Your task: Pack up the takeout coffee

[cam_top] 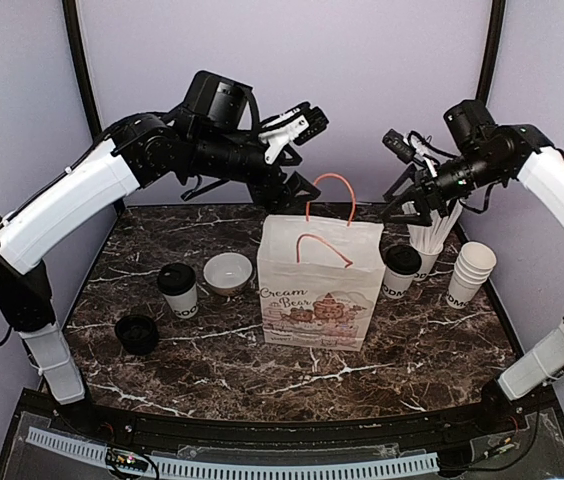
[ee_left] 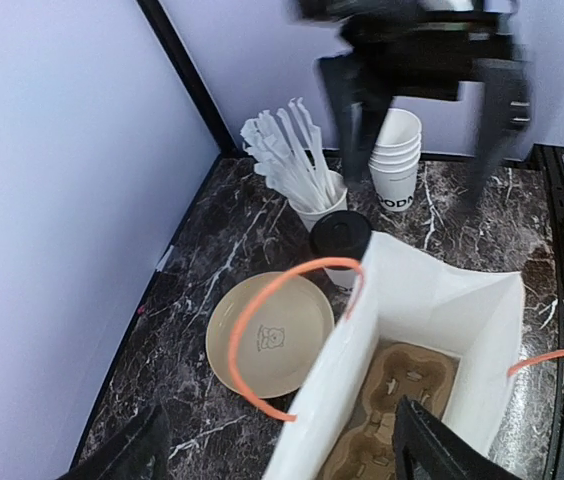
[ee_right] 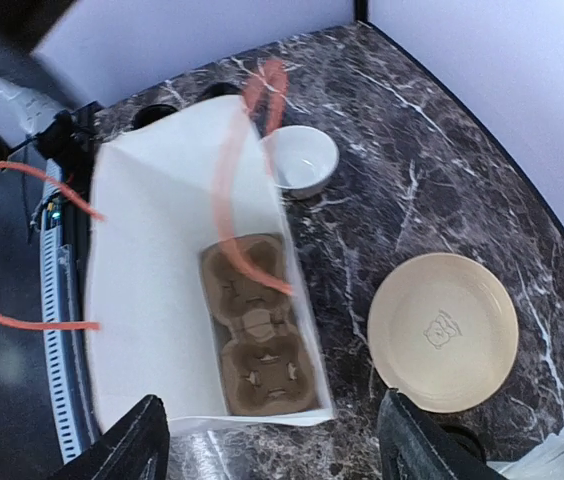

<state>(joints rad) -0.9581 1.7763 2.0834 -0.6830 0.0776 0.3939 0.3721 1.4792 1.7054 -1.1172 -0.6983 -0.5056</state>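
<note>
One takeout coffee cup (cam_top: 177,288) with a black lid stands left of the white paper bag (cam_top: 317,285). The other (cam_top: 400,270) stands at the bag's right side and also shows in the left wrist view (ee_left: 340,238). The bag is upright and open, with a brown cup carrier (ee_right: 257,340) lying empty at its bottom. My left gripper (cam_top: 292,190) hangs above the bag's back left, open and empty. My right gripper (cam_top: 412,205) hovers above the bag's back right, open with nothing between its fingers.
A small white bowl (cam_top: 228,272) sits between the left cup and the bag. A beige plate (ee_left: 270,333) lies behind the bag. A cup of white sticks (cam_top: 432,235) and a stack of lidless cups (cam_top: 470,272) stand at the right. A black lid-like thing (cam_top: 137,333) lies front left.
</note>
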